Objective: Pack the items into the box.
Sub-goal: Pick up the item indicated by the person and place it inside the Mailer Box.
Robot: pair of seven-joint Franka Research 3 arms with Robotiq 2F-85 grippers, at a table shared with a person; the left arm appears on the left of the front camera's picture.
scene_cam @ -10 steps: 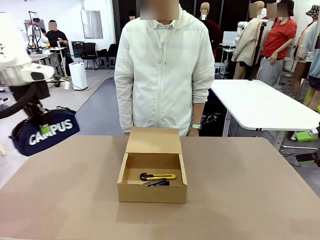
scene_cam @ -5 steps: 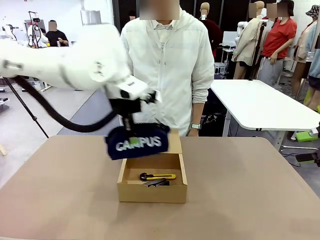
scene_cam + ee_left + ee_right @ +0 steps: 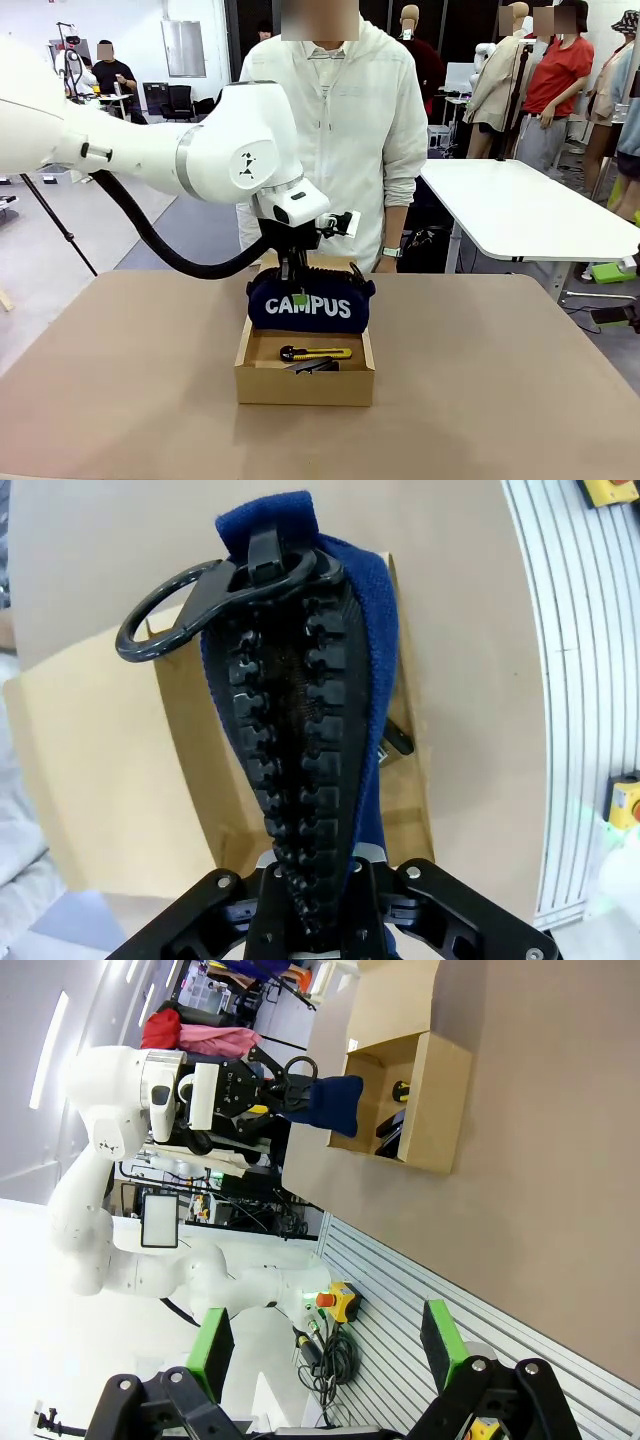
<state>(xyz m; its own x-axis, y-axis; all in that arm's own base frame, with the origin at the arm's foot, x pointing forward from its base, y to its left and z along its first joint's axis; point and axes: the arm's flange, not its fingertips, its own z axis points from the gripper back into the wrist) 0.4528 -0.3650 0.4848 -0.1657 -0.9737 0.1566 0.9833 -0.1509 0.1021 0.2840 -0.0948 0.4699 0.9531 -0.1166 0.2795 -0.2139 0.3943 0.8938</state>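
Tan worktop (image 3: 520,400) in a busy hall, person (image 3: 330,150) in a white jacket at its far edge, white table (image 3: 520,210) beyond the far right corner. White "CAMPUS" lettering across the navy pencil case (image 3: 310,300), pinched at its zip by the left gripper (image 3: 297,283) and hanging low over the open box (image 3: 300,385) mid-worktop, hiding the rear wall. Inside, utility knife (image 3: 316,353) and stapler (image 3: 315,366) side by side near the front wall. Right gripper (image 3: 328,1343) spread wide, holding nothing.
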